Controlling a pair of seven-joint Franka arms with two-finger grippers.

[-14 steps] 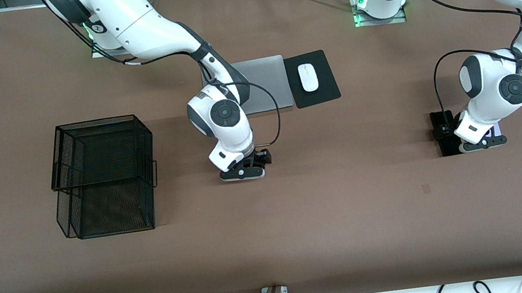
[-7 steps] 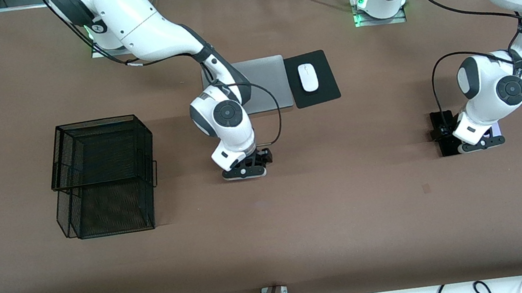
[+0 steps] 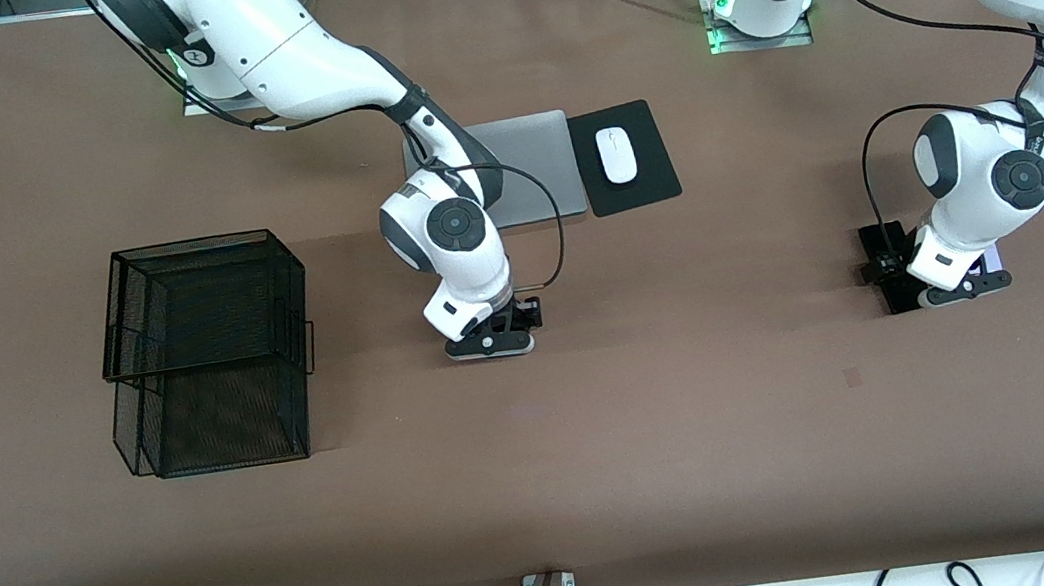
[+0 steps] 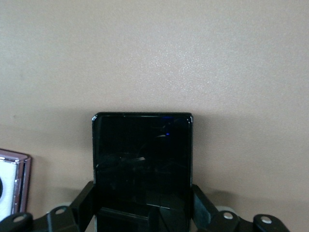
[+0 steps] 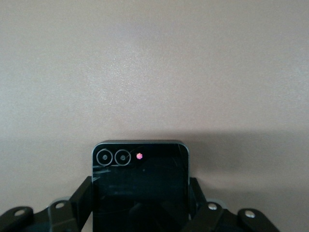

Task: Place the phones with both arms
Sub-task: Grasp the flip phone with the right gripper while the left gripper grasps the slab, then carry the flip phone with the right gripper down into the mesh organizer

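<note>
My right gripper (image 3: 488, 344) is low at the table's middle, shut on the small black folded phone (image 5: 140, 183). The right wrist view shows the phone's two camera rings and my fingers (image 5: 79, 200) against both its sides. My left gripper (image 3: 963, 288) is low at the left arm's end, closing on the long black slab phone (image 3: 882, 246). The left wrist view shows the slab (image 4: 142, 154) between my fingers (image 4: 83, 203). The pale lilac phone (image 3: 992, 259) lies right beside the slab and is mostly hidden under the left hand. Its edge shows in the left wrist view (image 4: 12, 181).
A black wire mesh basket (image 3: 207, 355) stands toward the right arm's end. A silver laptop (image 3: 531, 166) and a white mouse (image 3: 617, 154) on a black mat (image 3: 654, 185) lie farther from the camera than the right gripper. Cables run along the front edge.
Both hands have shifted only slightly. The left hand has come down a little.
</note>
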